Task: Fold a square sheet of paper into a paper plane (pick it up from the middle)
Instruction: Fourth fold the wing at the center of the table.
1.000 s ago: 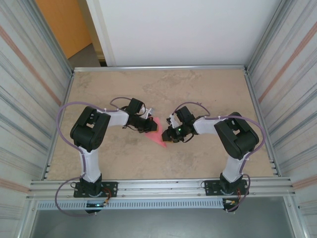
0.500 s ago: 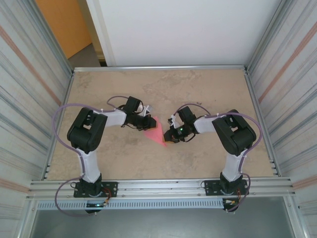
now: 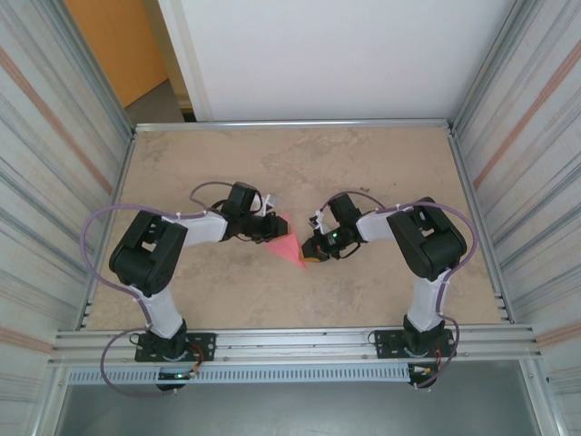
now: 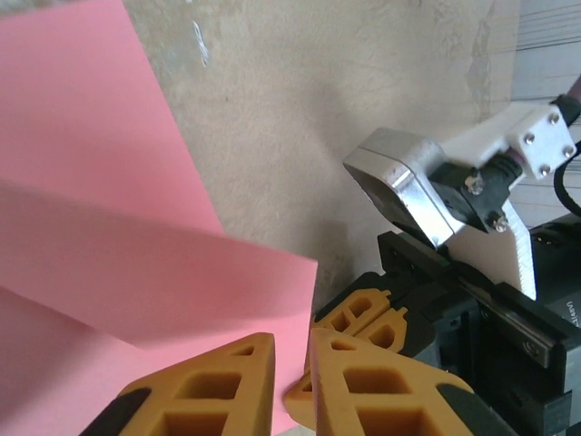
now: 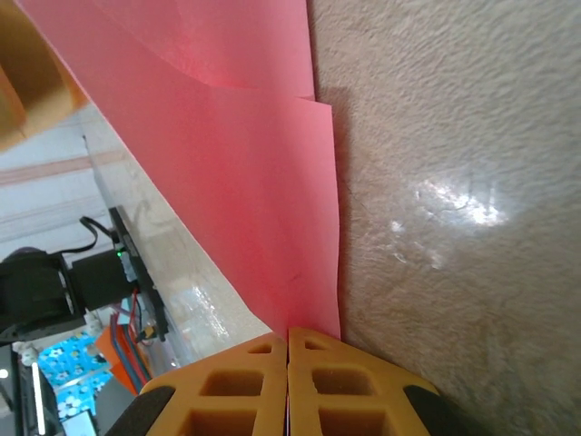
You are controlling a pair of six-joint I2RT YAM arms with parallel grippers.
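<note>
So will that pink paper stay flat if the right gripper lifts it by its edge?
Probably not: the pink paper looks thin, so its free end would likely droop from the right gripper. Its overlapping folded layers may stiffen it slightly. It seems very light, so a nudge could slide it across the table.

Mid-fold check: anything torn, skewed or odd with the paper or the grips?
Nothing stands out. The paper is a creased, pointed shape held between the two arms, with no tear that shows. The right gripper is shut on its narrow end, and the left gripper sits at the wide end.
</note>
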